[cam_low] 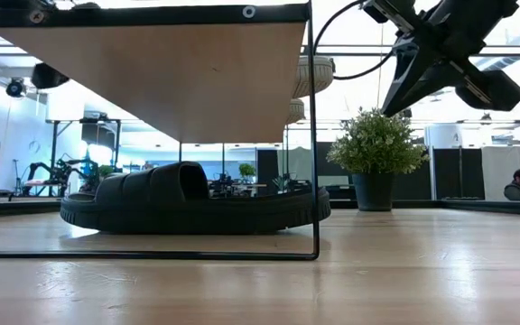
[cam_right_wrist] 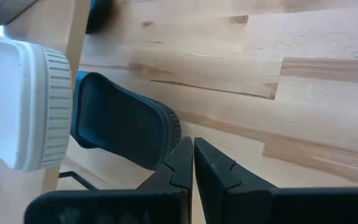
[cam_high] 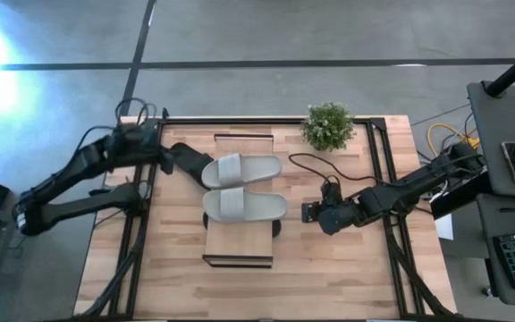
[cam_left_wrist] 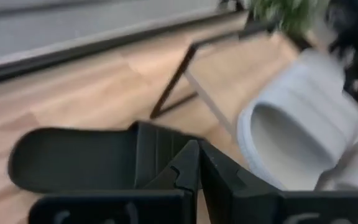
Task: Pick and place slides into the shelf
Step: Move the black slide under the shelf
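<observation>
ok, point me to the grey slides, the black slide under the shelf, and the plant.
grey slides (cam_high: 242, 170): high view, strap of the far one.
black slide (cam_low: 165, 188): low view, its strap.
plant (cam_low: 376, 143): low view, its foliage.

Two dark jointed arms (cam_high: 88, 179) with looping black cables (cam_high: 307, 161)

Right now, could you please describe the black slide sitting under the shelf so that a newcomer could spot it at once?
Find the small shelf in the middle of the wooden table, carrying two light grey slides. Beneath its plank, on the tabletop, lies the black slide. It is dark and underneath, while the grey pair rests on top.
</observation>
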